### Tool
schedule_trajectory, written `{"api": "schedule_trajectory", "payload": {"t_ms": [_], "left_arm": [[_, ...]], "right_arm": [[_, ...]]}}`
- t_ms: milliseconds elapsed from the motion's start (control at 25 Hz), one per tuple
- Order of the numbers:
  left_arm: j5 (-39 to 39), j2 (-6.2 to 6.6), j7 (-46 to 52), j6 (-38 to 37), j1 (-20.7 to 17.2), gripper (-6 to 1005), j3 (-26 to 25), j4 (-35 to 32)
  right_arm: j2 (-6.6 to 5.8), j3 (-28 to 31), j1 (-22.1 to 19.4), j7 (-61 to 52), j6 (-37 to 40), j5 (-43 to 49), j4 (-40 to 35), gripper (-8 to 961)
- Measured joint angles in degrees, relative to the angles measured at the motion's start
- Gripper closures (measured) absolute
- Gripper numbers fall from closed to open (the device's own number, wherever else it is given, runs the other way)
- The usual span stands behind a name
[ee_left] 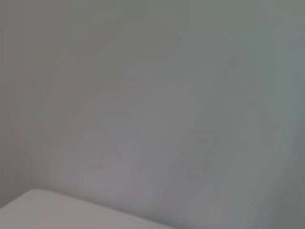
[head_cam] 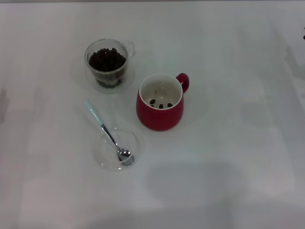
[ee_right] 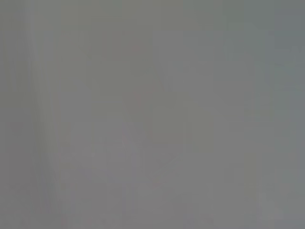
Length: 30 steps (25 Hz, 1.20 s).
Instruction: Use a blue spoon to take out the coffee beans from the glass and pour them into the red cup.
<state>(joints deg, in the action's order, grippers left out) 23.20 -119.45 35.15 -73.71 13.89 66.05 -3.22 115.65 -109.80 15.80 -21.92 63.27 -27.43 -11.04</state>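
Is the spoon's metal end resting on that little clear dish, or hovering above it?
Touching. In the head view the blue spoon lies with its metal bowl inside the clear dish, its neck crossing the rim, nothing holding it up.

A plain white counter is seen filling the head view, evenly lit, with soft grey shadows. Only a flat grey surface is shown in the right wrist view; the left one also shows a white edge in its lower left corner.

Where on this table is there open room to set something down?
The right half, beyond the red cup, is bare, as is the near strip below the clear dish. It is crowded on the left, where the glass, blue spoon and dish cluster beside the cup.
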Motion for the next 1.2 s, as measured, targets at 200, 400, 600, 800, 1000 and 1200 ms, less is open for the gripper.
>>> {"api": "schedule_trajectory", "payload": {"t_ms": [200,400,600,800,1000,1200], "left_arm": [[-1.79,-0.04,-0.1,0.24,0.83,197,-0.07,1.47],[-5.06,-0.08,-0.09,0.32,1.19,115,-0.13,1.74],[-8.49,-0.11,-0.21,0.51,1.94,114,-0.14,2.11],[-9.36,-0.17,-0.23,1.08,2.89,115,-0.13,2.56],[-9.34,-0.17,-0.25,1.12,2.99,116,0.09,2.61],[-9.04,-0.17,-0.22,1.09,2.37,116,0.31,2.61]], "right_arm": [[0.01,0.06,0.54,-0.12,-0.94,0.0,-0.12,85],[-0.05,0.49,0.62,-0.09,-1.73,-0.03,-0.2,85],[-0.07,0.62,0.63,-0.05,-1.76,-0.4,-0.21,85],[-0.08,0.44,0.64,-0.02,-1.76,-0.78,-0.21,85],[-0.03,0.09,0.64,0.0,-1.76,-0.78,-0.21,85],[-0.01,-0.05,0.53,0.02,-1.75,-0.66,-0.21,85]]}}
